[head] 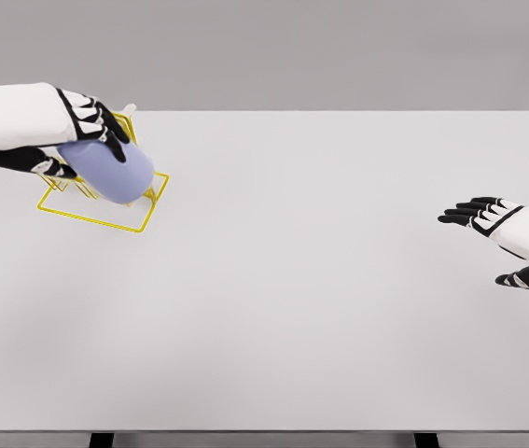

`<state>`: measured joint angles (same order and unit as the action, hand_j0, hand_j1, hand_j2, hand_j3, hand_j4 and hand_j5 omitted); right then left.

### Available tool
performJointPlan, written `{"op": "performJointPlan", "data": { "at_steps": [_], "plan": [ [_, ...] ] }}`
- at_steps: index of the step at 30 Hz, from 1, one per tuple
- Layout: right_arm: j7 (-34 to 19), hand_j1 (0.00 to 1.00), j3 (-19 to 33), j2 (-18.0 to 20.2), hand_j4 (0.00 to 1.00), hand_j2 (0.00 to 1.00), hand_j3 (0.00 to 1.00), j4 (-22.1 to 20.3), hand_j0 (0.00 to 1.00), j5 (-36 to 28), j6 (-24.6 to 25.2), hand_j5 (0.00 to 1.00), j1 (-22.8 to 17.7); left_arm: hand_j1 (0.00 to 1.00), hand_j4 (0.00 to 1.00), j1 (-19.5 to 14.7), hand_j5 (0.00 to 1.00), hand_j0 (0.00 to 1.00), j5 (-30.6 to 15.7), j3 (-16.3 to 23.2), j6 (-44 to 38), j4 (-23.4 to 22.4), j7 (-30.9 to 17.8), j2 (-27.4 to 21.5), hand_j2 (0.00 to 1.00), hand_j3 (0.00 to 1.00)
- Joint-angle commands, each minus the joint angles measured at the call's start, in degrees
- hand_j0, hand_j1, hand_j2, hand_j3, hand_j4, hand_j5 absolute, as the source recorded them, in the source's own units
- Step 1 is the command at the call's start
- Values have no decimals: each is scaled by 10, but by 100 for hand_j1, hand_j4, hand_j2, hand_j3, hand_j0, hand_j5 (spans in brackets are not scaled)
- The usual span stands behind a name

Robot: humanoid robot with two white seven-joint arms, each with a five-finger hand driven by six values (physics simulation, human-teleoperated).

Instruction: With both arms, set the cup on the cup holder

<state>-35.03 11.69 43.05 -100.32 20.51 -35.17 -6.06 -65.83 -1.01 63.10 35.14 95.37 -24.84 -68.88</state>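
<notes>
A pale blue cup (110,170) lies tilted on its side over the yellow wire cup holder (105,217) at the table's far left. My left hand (82,135) comes in from the left and is shut on the cup, with black fingers wrapped over its top and thumb below. The holder's upper wires are partly hidden behind the cup and hand. My right hand (488,233) hovers at the right edge of the table, fingers spread and holding nothing.
The white table (301,280) spans the view, with its front edge near the bottom and dark legs just below it. A grey wall lies beyond the far edge.
</notes>
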Motion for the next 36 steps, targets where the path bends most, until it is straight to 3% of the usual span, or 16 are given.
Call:
{"op": "performJointPlan", "data": {
  "at_steps": [1,14,20,36],
  "plan": [
    [0,100,0,2,100,100,100,0,100,-4,2,100,0,54,54,0,54,54,0,-1,-1,-12,1,-2,54,54],
    [0,100,0,2,100,100,100,0,100,-4,2,100,0,53,53,3,53,53,23,1,-1,-56,0,5,53,53],
    [0,100,0,2,100,100,100,0,100,-4,2,100,0,54,54,18,54,54,29,1,-1,-59,0,6,54,54],
    [0,100,0,3,100,100,100,0,100,-4,2,100,0,53,53,18,53,53,17,-14,-1,-52,1,-3,53,53]
  ]
}}
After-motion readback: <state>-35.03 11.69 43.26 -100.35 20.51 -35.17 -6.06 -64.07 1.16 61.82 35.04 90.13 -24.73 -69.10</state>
